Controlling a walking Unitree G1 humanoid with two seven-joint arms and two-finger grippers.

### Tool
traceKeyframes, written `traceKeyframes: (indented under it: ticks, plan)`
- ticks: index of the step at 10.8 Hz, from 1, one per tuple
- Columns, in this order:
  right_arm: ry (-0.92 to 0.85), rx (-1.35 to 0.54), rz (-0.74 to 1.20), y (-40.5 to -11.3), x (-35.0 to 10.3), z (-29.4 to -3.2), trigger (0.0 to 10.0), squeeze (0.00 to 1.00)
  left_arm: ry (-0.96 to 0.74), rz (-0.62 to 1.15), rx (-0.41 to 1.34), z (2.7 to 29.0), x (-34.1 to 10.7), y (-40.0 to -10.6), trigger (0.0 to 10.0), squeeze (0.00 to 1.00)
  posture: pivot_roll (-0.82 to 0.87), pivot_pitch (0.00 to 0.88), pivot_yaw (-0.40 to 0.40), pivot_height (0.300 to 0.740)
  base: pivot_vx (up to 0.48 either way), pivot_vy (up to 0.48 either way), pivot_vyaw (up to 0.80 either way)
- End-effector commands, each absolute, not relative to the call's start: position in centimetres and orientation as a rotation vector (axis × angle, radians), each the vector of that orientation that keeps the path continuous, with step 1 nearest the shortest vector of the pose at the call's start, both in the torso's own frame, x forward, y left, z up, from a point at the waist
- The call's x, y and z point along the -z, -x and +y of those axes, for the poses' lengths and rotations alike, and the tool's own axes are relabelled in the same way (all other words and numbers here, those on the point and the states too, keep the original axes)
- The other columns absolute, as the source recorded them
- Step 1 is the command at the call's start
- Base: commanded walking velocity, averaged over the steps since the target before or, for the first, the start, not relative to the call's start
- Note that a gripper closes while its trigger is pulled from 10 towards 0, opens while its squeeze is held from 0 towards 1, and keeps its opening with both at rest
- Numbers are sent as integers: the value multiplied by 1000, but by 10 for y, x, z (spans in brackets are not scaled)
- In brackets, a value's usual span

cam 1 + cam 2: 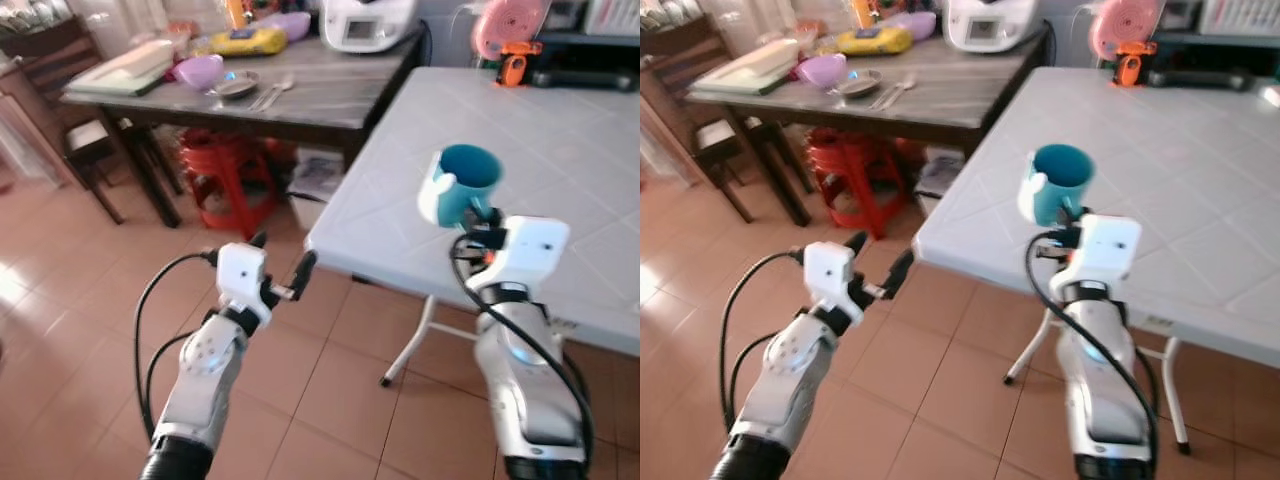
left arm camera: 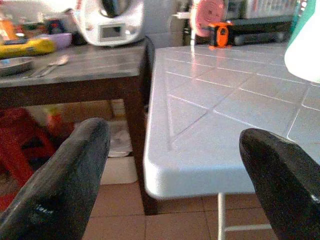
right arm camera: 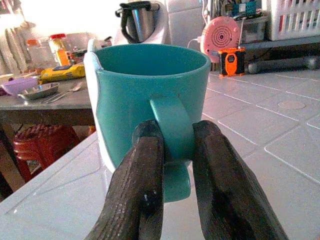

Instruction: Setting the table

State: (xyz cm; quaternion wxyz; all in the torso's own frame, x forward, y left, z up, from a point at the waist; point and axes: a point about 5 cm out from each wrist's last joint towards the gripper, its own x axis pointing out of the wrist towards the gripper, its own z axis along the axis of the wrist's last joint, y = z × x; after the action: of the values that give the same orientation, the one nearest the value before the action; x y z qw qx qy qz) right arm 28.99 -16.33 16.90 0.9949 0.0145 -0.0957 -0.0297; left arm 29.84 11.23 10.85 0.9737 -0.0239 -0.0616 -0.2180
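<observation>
While my right gripper [image 3: 172, 150] has its two fingers pinched shut on the handle of the teal mug [image 1: 462, 183], I hold the mug just above the near corner of the white table [image 1: 560, 150], not yet set down as far as I can judge. My left gripper [image 1: 283, 262] hangs open and empty off the table's edge, over the tiled floor, fingers spread wide. The grip worries me: I have only the handle, so the mug's weight hangs forward of the fingers, and a jolt or a quick wrist turn could swing it or let it slip. It also sits close to the corner; if I let go here, or lower it slightly tilted, it could tip off the edge. I would rather carry it further in over the table first. The mug stands upright, its long axis vertical, mouth open to the ceiling, handle pointing back toward me along the fingers. A white patch shows on its left side; I cannot tell what it is. Behind, a dark table [image 1: 330, 95] carries a purple bowl [image 1: 198, 71] and spoons.
</observation>
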Motion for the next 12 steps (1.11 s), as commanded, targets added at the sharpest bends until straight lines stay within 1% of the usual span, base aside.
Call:
traceKeyframes:
  ticks: [1,2,4,6,8,11,12]
  plan:
    - [-30,56,-207,-292,-173,-162,10000,0,42,-148,451,112,-115,-300,10000,0,-112,59,136,740,368,0,-563]
    - [-31,57,-206,-292,-173,-162,10000,0,43,-148,452,112,-114,-299,10000,0,-112,59,136,740,364,0,-556]
    - [-32,50,-203,-291,-172,-160,10000,0,45,-135,447,112,-113,-298,10000,0,-112,63,140,740,339,0,0]
    - [-27,51,-200,-291,-170,-161,10000,0,23,-96,378,116,-107,-299,10000,0,-112,63,140,740,0,0,0]
    - [-23,49,-197,-291,-170,-160,10000,0,71,-53,391,117,-104,-299,10000,0,-111,63,140,740,0,0,0]
    - [-30,46,-191,-292,-169,-158,10000,0,50,-58,393,117,-105,-300,10000,0,-104,61,141,740,0,0,0]
    - [-33,45,-190,-293,-169,-157,10000,0,47,-57,396,117,-106,-299,10000,0,-103,62,143,740,0,289,-600]
